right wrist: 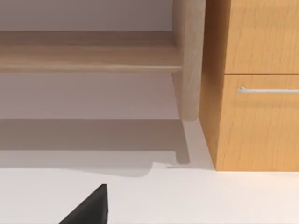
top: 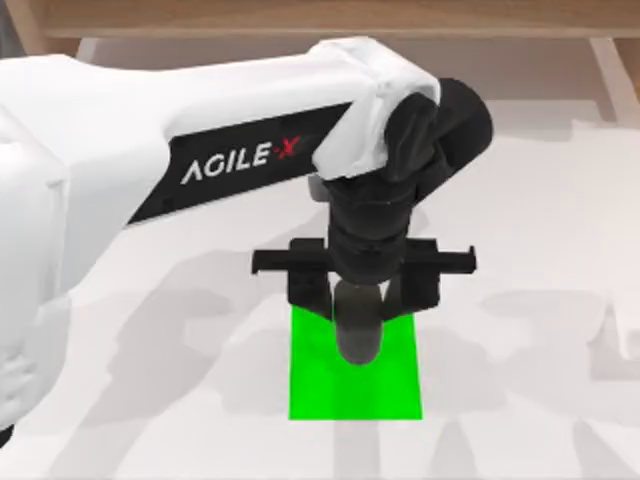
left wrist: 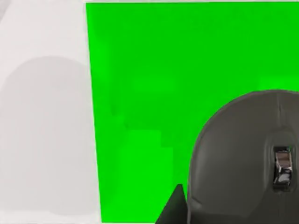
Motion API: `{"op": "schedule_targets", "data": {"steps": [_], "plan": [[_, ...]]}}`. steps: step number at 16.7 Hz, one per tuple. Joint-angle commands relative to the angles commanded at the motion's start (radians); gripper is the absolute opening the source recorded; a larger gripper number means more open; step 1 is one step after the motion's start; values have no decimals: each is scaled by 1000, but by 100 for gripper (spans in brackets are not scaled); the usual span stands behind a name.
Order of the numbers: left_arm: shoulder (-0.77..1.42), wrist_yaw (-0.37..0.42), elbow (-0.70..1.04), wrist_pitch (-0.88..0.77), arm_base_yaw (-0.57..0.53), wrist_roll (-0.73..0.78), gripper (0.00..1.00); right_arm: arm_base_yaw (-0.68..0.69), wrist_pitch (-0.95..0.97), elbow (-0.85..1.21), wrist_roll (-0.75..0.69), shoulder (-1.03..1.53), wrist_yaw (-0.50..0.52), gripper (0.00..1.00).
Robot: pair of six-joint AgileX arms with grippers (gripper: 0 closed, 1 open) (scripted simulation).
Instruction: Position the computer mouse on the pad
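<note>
Left gripper [top: 362, 290] clamped on small dark grey oval computer mouse [top: 358, 330] — held above flat bright green square pad [top: 320, 385], far edge, likely for set-down.

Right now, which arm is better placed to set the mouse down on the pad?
Left. Its claw sits over the green pad with the computer mouse between its fingers. The right arm's wrist camera faces a wooden cabinet, away from the pad.
</note>
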Motion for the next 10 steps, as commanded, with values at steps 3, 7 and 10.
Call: {"op": "schedule_targets", "data": {"steps": [3, 7, 10], "plan": [[0, 0, 0, 0, 0, 0, 0, 0, 0, 0, 0, 0, 0, 100], [5, 3, -12, 15, 5, 2, 0, 0, 0, 0, 0, 0, 0, 100], [12, 3, -33, 44, 5, 3, 0, 0, 0, 0, 0, 0, 0, 100]]}}
